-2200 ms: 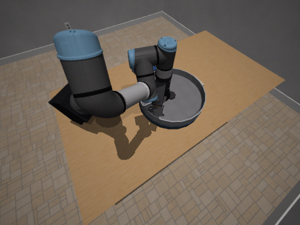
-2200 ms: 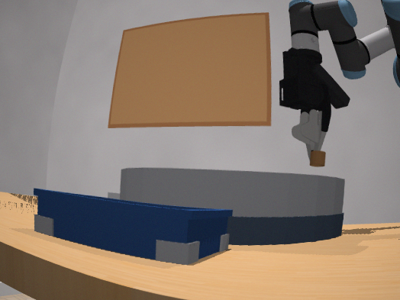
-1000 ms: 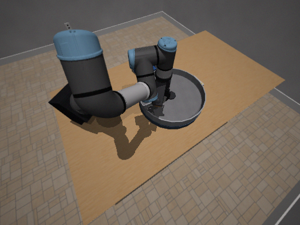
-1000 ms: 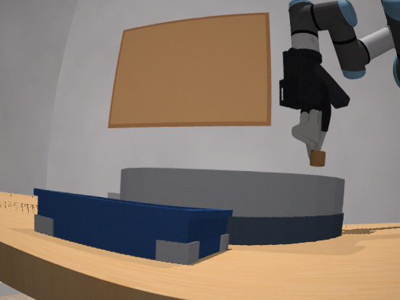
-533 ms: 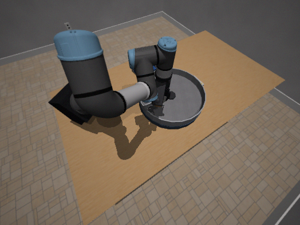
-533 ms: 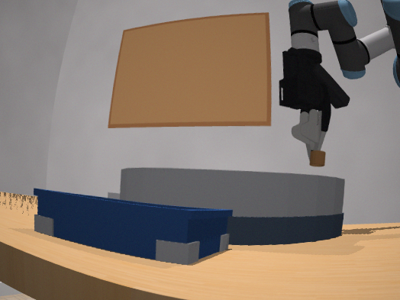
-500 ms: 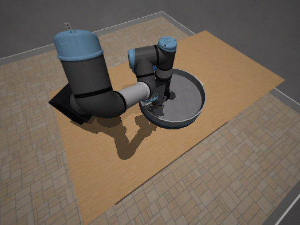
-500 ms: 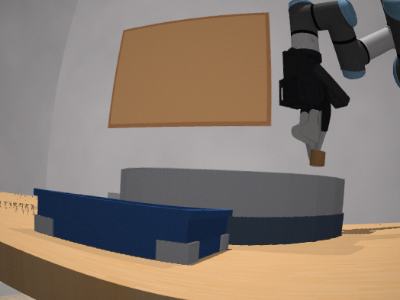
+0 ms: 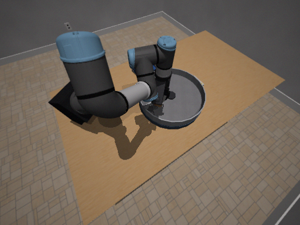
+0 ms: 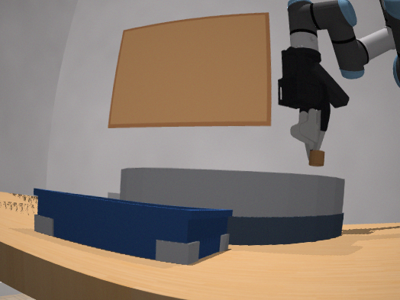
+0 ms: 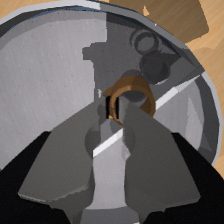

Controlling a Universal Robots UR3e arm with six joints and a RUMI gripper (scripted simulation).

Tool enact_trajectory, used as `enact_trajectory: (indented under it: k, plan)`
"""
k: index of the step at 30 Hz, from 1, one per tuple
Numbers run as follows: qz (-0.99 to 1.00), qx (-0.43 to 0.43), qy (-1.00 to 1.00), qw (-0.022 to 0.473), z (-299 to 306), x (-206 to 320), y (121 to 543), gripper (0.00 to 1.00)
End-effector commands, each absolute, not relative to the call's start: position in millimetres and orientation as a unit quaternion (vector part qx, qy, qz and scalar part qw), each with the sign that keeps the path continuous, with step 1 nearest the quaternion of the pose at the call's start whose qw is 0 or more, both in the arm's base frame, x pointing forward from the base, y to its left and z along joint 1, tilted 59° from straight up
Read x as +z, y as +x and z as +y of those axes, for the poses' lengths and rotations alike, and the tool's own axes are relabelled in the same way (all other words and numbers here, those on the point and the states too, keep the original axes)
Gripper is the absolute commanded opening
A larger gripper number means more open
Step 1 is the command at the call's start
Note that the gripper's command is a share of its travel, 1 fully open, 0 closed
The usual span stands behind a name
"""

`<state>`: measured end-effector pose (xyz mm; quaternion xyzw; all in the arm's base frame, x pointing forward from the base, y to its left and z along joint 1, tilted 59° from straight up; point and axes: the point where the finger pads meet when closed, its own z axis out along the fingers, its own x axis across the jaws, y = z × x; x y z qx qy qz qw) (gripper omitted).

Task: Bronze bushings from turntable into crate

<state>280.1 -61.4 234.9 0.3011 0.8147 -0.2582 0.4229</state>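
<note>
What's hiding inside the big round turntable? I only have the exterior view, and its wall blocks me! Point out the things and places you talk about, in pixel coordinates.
Observer: The wrist view shows a gray ring (image 11: 134,44) in the turntable (image 9: 202,107) (image 10: 233,193) (image 11: 217,115), near its wall.

Operator: How is the hand holding the brown bushing?

Observer: By one side of its wall. Looking down from the wrist, the hand (image 9: 158,103) (image 10: 314,149) (image 11: 113,97) pinches the bronze bushing (image 9: 158,105) (image 10: 317,158) (image 11: 131,81) there, and I can see its round hole.

Operator: Is it over the turntable or behind it?

Observer: Over it, near the side toward the arm's base, in the top view.
</note>
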Motion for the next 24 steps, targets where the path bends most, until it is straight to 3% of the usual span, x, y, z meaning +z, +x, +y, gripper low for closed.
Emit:
enact_trajectory:
  k: [1,24]
  plan:
    - [0.814,-0.258,0.301,0.424,-59,234,281,0.0]
    - [0.814,-0.258,0.301,0.424,-42,221,291,0.0]
